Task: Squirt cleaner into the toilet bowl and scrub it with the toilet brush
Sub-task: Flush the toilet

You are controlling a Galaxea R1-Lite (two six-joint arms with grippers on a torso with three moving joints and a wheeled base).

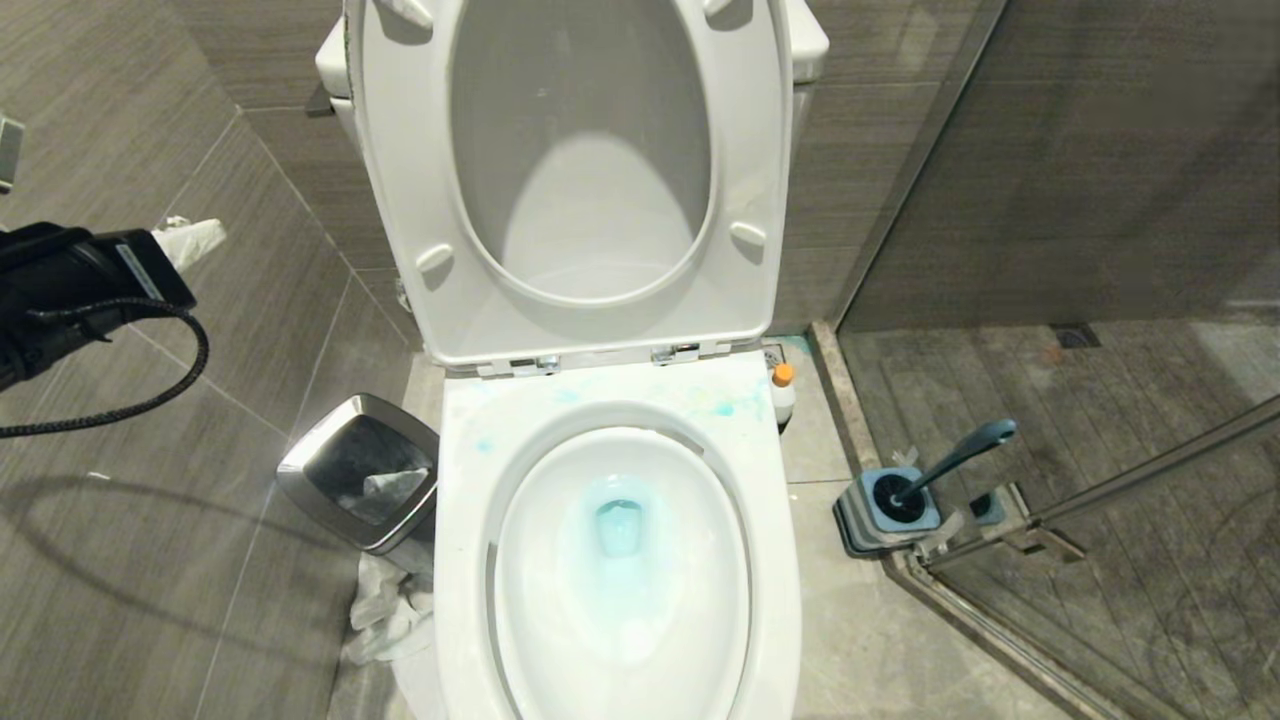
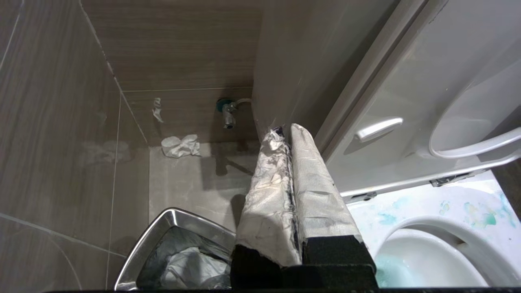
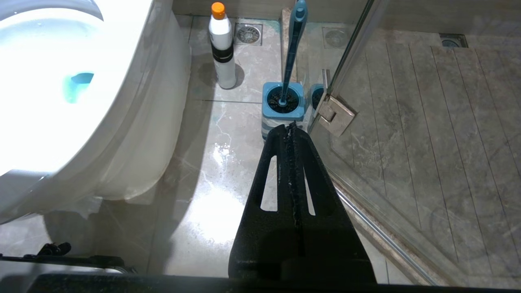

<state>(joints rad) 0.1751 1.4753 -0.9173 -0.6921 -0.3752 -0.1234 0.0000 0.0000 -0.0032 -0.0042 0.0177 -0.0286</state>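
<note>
Open toilet bowl (image 1: 770,560) with teal water, left gripper (image 1: 190,240) at nine o'clock, fingers pressed together, empty, right gripper (image 3: 291,130) likewise closed, cleaner (image 1: 782,392) at two o'clock, toilet brush (image 1: 955,460) in holder (image 1: 880,525) at three o'clock.

No writing can be read anywhere here. The cleaner (image 3: 222,44) carries only a plain black band, and the bin (image 1: 362,470) and brush holder (image 3: 282,103) bear no marks.

Grey-brown tiled walls (image 1: 150,420), glass shower door (image 1: 1100,180), steel bin (image 1: 345,470)
</note>
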